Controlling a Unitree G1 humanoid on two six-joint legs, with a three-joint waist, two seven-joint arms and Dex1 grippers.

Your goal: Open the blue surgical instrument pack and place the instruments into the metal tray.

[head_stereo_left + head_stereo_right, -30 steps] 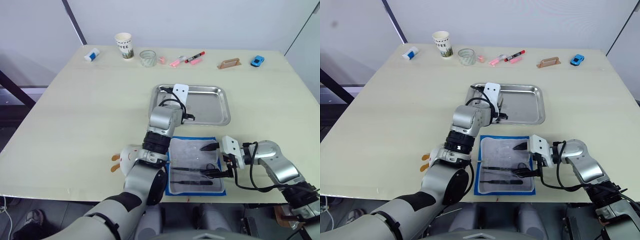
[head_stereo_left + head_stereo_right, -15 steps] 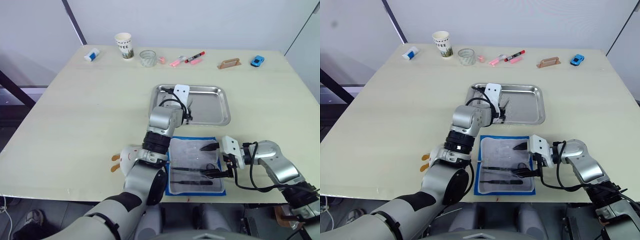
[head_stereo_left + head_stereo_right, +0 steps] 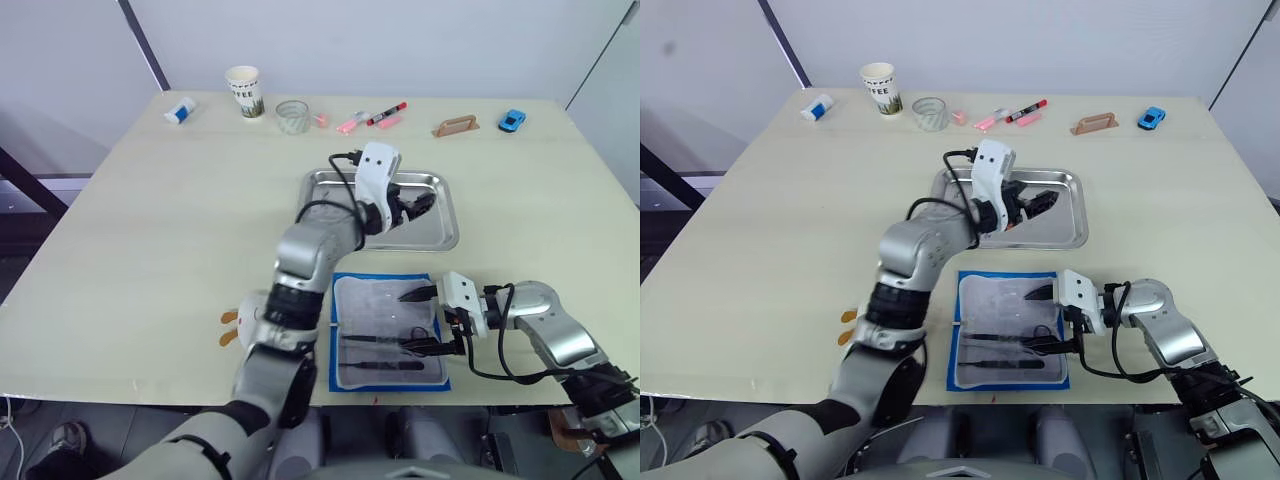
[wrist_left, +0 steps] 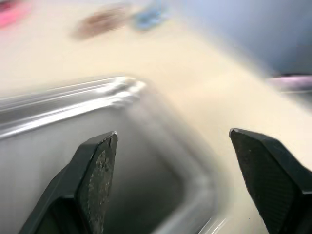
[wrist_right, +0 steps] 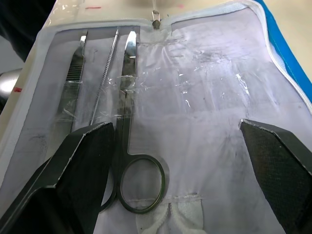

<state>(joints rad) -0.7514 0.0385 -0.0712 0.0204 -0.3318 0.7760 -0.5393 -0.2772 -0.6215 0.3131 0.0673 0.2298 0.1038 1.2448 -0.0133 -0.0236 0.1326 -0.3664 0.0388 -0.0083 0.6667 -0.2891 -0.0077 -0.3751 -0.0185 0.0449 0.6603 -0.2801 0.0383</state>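
Since a second ago the left gripper [image 3: 415,205] has swung out over the metal tray [image 3: 440,222], fingers spread, nothing in them. Nearer than the tray, the right gripper [image 3: 420,320] hangs spread over the opened blue surgical instrument pack [image 3: 390,330]. Scissors [image 5: 127,146] and other instruments remain inside.
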